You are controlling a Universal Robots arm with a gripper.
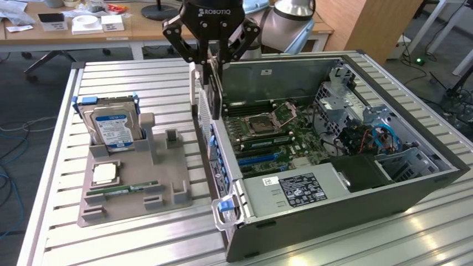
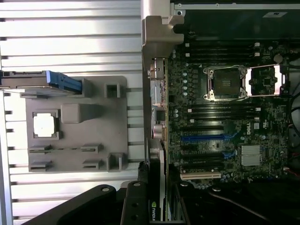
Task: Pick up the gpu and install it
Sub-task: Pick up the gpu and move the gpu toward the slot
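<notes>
Install step: gpu [image 1: 215, 94] held on edge, above the open case [image 1: 369, 219].
Lower left: grey tray [image 1: 171, 172], 1 hard drive [image 1: 112, 130] standing in it. Mid-frame: motherboard [image 1: 273, 133]. Upper centre: gripper [image 1: 212, 60], jaws narrow, clamping the card over the case's rear wall. Judged need: align card edge over the blue slots [image 1: 258, 159], bracket toward the rear wall.
</notes>
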